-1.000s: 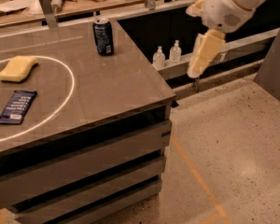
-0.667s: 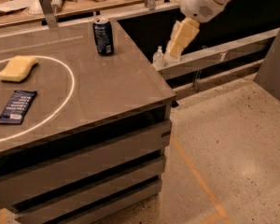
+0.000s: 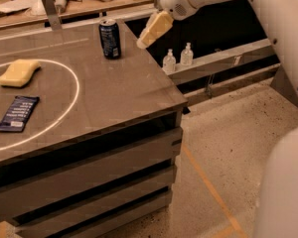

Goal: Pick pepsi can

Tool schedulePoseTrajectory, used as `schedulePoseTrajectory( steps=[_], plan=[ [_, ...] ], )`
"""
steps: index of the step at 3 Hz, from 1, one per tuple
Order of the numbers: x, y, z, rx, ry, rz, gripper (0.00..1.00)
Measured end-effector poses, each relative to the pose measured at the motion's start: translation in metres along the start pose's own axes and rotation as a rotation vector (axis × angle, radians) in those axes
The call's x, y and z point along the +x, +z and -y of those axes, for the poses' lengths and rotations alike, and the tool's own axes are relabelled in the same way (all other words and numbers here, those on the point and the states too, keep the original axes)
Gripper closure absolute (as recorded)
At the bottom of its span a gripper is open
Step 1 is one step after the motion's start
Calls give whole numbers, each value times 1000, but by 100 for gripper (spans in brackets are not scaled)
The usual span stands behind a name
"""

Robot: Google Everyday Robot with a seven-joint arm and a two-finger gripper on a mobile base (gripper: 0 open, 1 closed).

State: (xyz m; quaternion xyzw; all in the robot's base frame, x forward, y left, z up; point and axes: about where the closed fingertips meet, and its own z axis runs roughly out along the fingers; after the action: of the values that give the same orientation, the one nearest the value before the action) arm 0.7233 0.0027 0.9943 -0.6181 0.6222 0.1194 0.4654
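**Camera view: my claw hangs just right of the pepsi can**

Camera view shows my claw in the air at the far right corner of the worktop, angled down and to the left from my white arm. It is spread open. It holds nothing.

The pepsi can stands upright near the far edge of the worktop, just left of my claw and apart from it.

A white circle line is drawn on the left part of the worktop. Inside it, a yellow sponge lies at the far side and a flat dark blue snack packet lies nearer. The can stands outside the circle, to its far right.

Beyond the right edge of the worktop, two small clear bottles stand side by side on a low ledge.
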Motion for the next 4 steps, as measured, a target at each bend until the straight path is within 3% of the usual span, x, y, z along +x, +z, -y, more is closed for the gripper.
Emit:
schedulePoseTrajectory(
  steps=[2,3,4],
  plan=[
    [-9,85,35,23,185,202,0],
    [-2,117,45,21,273,276,0],
    [2,142,45,4,325,301,0]
  ],
)
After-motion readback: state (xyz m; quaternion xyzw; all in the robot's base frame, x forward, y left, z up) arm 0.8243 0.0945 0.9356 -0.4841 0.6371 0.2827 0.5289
